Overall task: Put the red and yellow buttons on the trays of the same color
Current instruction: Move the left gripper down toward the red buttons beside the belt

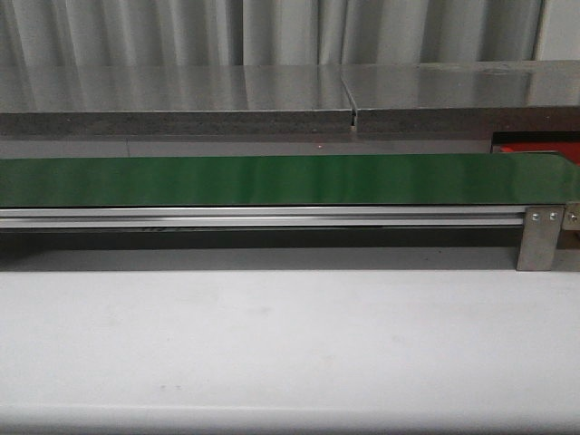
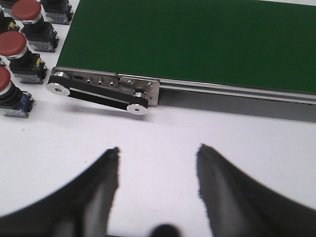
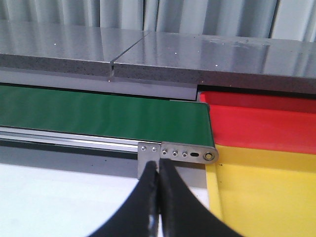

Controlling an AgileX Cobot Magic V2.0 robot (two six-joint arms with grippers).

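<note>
White tabletop [image 2: 163, 128]: your left claw [image 2: 158, 173] gapes near the red-capped dark-based buttons [image 2: 19, 49] — right claw [image 3: 159, 197] pinched empty by the red tray [image 3: 261, 123].

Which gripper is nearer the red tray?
Right. The right gripper sits at the belt end beside the red tray; the left gripper is at the opposite end.

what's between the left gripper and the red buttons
Only bare white table, seen in the left wrist view. The left gripper is open; the red buttons stand beside the belt's end pulley bracket.
</note>
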